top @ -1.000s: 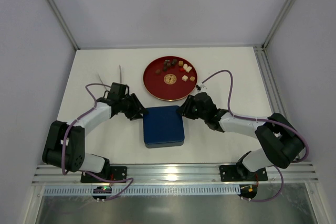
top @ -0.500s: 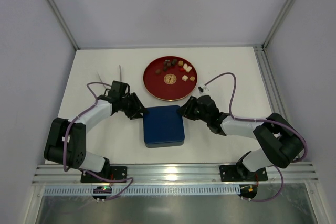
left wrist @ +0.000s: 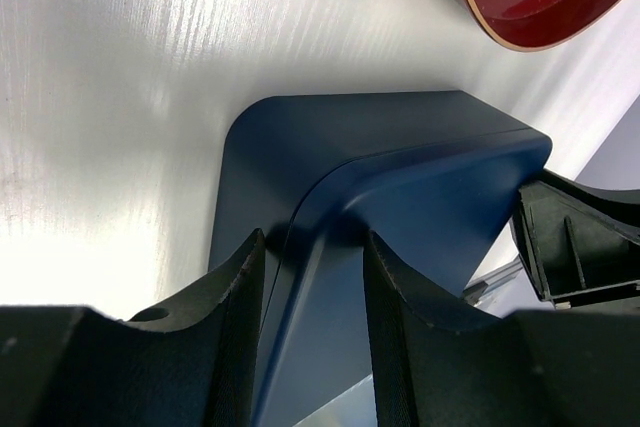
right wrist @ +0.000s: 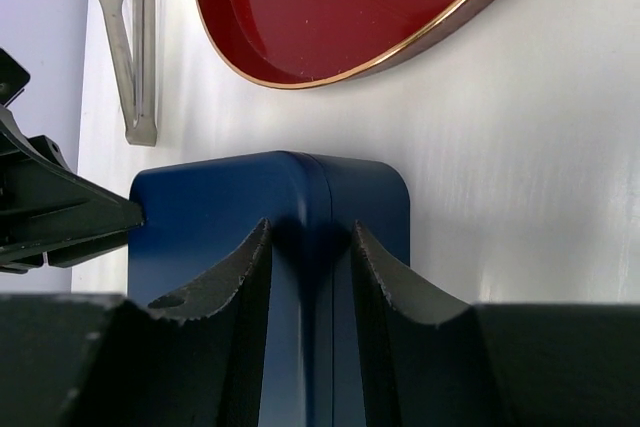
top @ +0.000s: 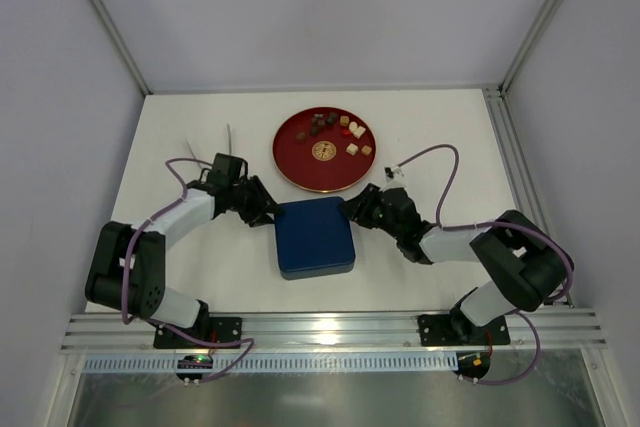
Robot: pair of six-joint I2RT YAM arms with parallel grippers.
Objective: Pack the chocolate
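The left gripper (left wrist: 312,242) is pinching the far-left corner of the dark blue square box (top: 315,237), one finger pressing on each side of the rounded corner. The right gripper (right wrist: 310,232) is clamping the far-right corner in the same way. Both sets of jaws are standing partly apart, closed on the box wall. A seam is running round the box in both wrist views, so it is probably a lid seated on a base.

Beyond the box, the chocolate (top: 335,129) is lying as small brown and cream pieces on the far half of the round red gold-rimmed plate (top: 296,169), near its flat gold emblem (top: 323,151). None of it is packed yet. Metal tongs (top: 229,137) are resting on the white table (top: 440,127), left of the plate.

The step in hand appears to be opening the box. Procedure:
- Both arms should be rising together, at one rate, holding the lid level.
- The grip should be sitting above the seam, or the base will be coming up too.
- Avoid drifting towards the plate; it is lying just beyond the fingers.
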